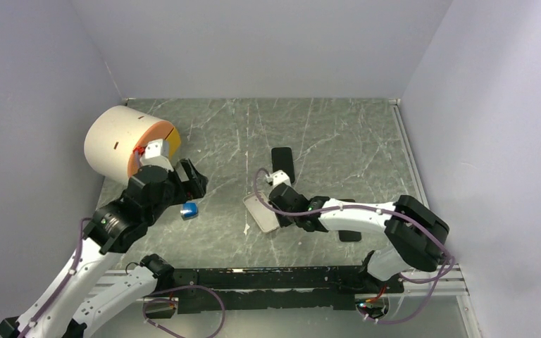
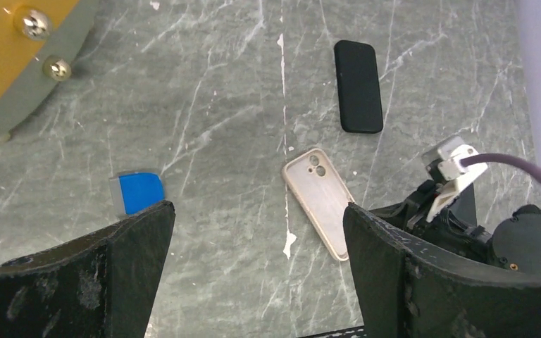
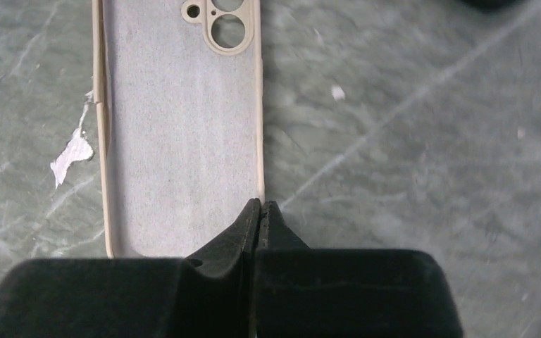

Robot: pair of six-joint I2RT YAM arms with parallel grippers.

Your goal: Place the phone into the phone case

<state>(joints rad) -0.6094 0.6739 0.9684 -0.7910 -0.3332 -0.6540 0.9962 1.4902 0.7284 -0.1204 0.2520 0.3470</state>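
Note:
The phone case (image 1: 260, 213) lies flat near the table's middle, pale beige, open side up, with its camera cutout at the far end. It fills the upper left of the right wrist view (image 3: 179, 127) and shows in the left wrist view (image 2: 320, 201). A black phone (image 1: 282, 163) (image 2: 358, 86) lies just beyond it, apart from it. My right gripper (image 1: 279, 220) (image 3: 261, 205) is shut, its tips right at the case's long side rim; whether they pinch the rim I cannot tell. My left gripper (image 1: 196, 177) (image 2: 257, 218) hangs open and empty, left of the case.
A big pale roll with a yellow face (image 1: 123, 144) stands at the back left. A small blue item (image 1: 190, 210) (image 2: 139, 192) lies left of the case. A dark flat thing (image 1: 350, 236) lies partly under my right forearm. Walls enclose the table on three sides.

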